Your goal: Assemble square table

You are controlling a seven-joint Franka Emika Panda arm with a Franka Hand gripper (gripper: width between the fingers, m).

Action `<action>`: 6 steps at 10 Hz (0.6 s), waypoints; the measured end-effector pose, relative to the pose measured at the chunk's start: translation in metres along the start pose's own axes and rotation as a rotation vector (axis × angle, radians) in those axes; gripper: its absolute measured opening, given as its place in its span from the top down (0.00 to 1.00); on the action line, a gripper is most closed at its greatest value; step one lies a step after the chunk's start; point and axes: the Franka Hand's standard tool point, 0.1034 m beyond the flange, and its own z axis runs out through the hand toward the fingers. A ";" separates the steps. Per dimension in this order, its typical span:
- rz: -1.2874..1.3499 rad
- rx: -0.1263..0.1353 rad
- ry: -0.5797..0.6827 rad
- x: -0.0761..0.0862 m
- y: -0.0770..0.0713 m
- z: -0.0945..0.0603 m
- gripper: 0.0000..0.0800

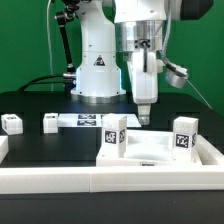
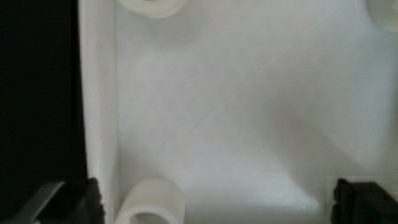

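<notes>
**Open tool above the tabletop**

The square tabletop [image 1: 150, 152] lies on the black desk [image 1: 40, 145], at the exterior view's right, just behind the white border rail [image 1: 60, 180]. Two legs [image 1: 113, 135] [image 1: 183, 138] stand upright on it. Two loose legs [image 1: 10, 123] [image 1: 50, 122] rest at the left, near the marker board [image 1: 85, 122]. The tool [image 1: 145, 118] hangs over the tabletop, jaws fully spread and empty.

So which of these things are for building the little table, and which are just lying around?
For the table:
- square top
- two legs standing on it
- two loose legs
- gripper, open above the top

Just lying about:
- marker board
- long white rail in front
</notes>
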 end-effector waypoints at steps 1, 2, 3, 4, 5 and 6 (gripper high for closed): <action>-0.001 -0.001 0.001 -0.001 0.001 0.001 0.19; -0.009 -0.007 0.007 -0.001 0.007 0.005 0.19; -0.017 -0.014 0.013 -0.002 0.013 0.009 0.19; -0.025 -0.024 0.018 -0.003 0.019 0.013 0.19; -0.033 -0.034 0.025 -0.005 0.024 0.018 0.19; -0.040 -0.041 0.031 -0.006 0.028 0.022 0.19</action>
